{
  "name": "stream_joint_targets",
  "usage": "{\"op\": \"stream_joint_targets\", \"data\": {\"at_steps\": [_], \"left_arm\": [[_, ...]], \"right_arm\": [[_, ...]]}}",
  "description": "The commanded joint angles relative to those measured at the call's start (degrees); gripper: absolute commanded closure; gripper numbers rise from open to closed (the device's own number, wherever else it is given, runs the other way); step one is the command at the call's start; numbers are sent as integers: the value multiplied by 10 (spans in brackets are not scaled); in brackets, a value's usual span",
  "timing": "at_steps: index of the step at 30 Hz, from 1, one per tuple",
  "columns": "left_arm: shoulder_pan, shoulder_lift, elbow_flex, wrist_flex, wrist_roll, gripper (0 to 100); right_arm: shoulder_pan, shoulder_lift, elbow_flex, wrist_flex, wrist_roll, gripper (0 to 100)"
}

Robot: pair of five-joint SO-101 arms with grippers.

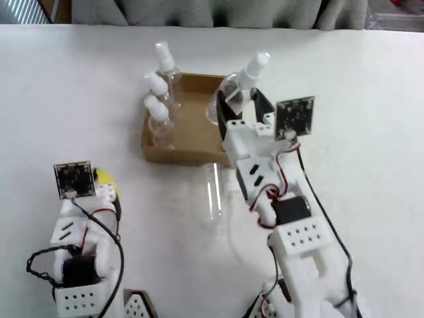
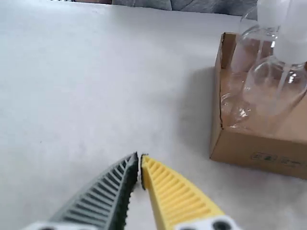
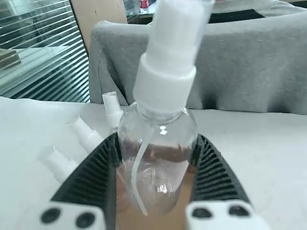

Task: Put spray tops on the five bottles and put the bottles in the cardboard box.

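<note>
Bottle (image 3: 154,165) (capped), right hand (image 3: 156,141), at box (image 1: 189,156)

A white desk (image 1: 79,79) carries everything. Past its far edge rises a bulk of grey fabric (image 3: 249,67). Beside that fabric stand slatted blinds (image 3: 33,48) and a wooden panel (image 3: 96,12).

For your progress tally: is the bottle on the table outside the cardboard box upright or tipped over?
Tipped over: the bottle lies on its side on the table, next to the cardboard box.
</note>
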Motion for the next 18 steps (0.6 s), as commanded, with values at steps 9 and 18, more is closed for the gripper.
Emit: {"op": "stream_joint_targets", "data": {"at_steps": [9, 18], "left_arm": [[-8, -5, -1, -1, -8, 980], [-7, -5, -1, -1, -8, 980]], "right_arm": [[30, 186, -76, -127, 7, 984], [50, 342, -205, -127, 7, 984]]}}
